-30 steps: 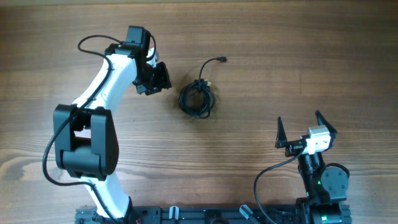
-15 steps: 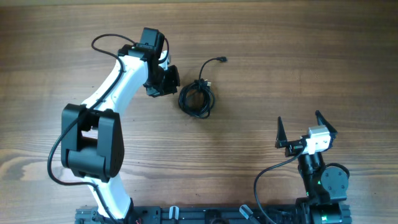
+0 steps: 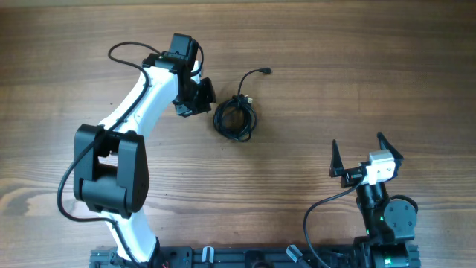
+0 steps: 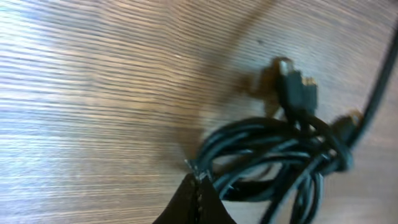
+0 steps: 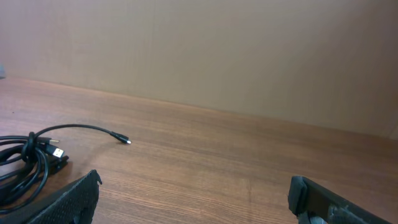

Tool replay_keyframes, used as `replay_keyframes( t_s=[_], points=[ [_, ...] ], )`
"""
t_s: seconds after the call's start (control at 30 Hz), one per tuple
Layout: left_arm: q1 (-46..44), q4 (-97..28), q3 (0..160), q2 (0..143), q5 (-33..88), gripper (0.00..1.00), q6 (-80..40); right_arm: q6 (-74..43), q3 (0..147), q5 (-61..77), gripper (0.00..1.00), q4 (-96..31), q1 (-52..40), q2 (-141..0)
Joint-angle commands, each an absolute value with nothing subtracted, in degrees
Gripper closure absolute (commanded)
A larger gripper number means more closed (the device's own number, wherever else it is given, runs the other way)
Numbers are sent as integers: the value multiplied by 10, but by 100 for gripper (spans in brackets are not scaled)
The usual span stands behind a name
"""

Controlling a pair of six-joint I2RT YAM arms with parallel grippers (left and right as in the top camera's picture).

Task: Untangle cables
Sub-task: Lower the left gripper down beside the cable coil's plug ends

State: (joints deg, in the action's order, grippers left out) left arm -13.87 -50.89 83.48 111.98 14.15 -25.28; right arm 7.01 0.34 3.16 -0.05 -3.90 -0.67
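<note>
Wooden table [image 3: 335, 45] before a beige wall [image 5: 199, 50] carries coiled cables [image 3: 236, 119]; left gripper [image 3: 204, 98] pressed together beside them, right gripper [image 3: 357, 141] spread.

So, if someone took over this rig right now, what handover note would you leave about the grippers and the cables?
Left gripper: shut, its tip at the left edge of the coiled bundle of thin black cables. I cannot tell whether a strand is pinched.
Right gripper: open and empty, near its base, well away from the bundle.
Cables: one coil on the wooden table, with one plug-tipped end trailing out on the far side.
Done: nothing separated yet.
Left: pull the cords apart and lay each out.
</note>
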Motion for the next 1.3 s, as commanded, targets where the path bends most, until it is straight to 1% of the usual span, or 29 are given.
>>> replay_keyframes(
  t_s=[0.0,0.2,0.4,0.5,0.73,0.83,0.9,1.0,1.07,1.17,1.27],
  points=[
    [-140,-501,842,1128,91,96,-295,75,3,30,0,1,-42,-3],
    [-140,-484,842,1128,86,96,-307,75,3,30,0,1,-42,-3],
    [-140,-482,842,1128,44,95,-327,75,3,30,0,1,-42,-3],
    [-140,-484,842,1128,45,86,-327,75,3,30,0,1,-42,-3],
    [-140,-494,827,1128,50,74,-326,75,3,30,0,1,-42,-3],
    [-140,-489,811,1128,50,70,-326,75,3,30,0,1,-42,-3],
    [-140,-486,803,1128,51,62,-326,75,3,30,0,1,-42,-3],
    [-140,-486,798,1128,51,56,-326,75,3,30,0,1,-42,-3],
    [-140,-486,798,1128,51,47,-326,75,3,30,1,1,-42,-3],
    [-140,-471,798,1128,50,41,-326,75,3,30,0,1,-42,-3],
    [-140,-446,798,1128,50,27,-326,75,3,30,0,1,-42,-3]
  ],
)
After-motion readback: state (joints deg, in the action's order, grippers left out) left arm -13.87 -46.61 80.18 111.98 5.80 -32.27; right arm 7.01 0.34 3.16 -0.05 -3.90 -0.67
